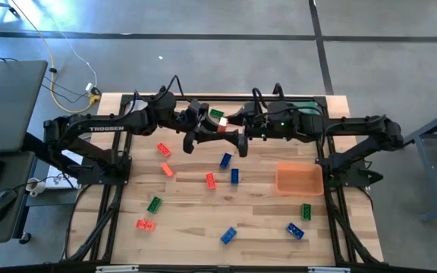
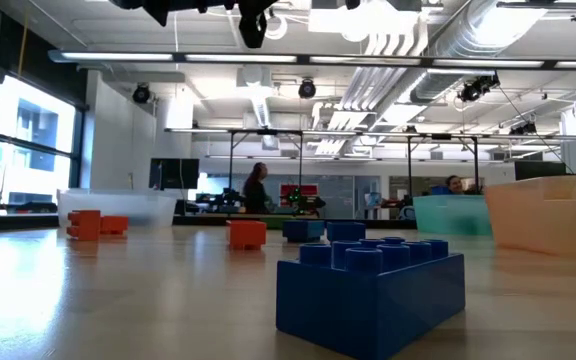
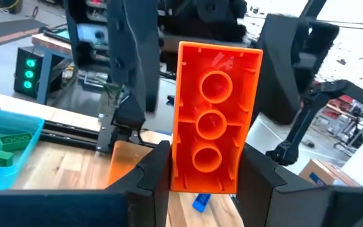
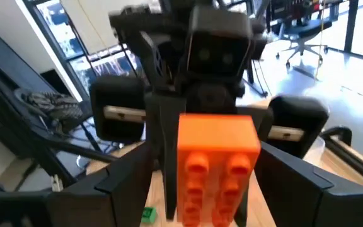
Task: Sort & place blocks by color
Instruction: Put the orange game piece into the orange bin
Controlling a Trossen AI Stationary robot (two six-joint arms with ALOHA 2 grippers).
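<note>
A red-orange block [image 1: 222, 126] is held in the air over the far middle of the table, where the two arms meet. My left gripper [image 3: 203, 186] reaches in from the left and is shut on it. My right gripper [image 4: 213, 195] comes from the right and is open, one finger on each side of the same block [image 4: 219, 164]; I cannot tell whether they touch it. Red [image 1: 163, 149], blue [image 1: 225, 160] and green [image 1: 154, 204] blocks lie flat on the wood. My left gripper pinches the red-orange block at its lower end [image 3: 201, 176] between the two fingers, which come level from the table's left. The block is lifted clear and stands up out of the fingers. Its hollow underside faces my left wrist and its studs face the right arm.
The orange bin [image 1: 300, 180] sits on the right side and the green bin [image 1: 306, 101] at the far edge, partly under the right arm. A clear bin [image 2: 118, 205] stands at the far side. Several loose blocks lie across the near half, such as one blue [image 2: 368, 290].
</note>
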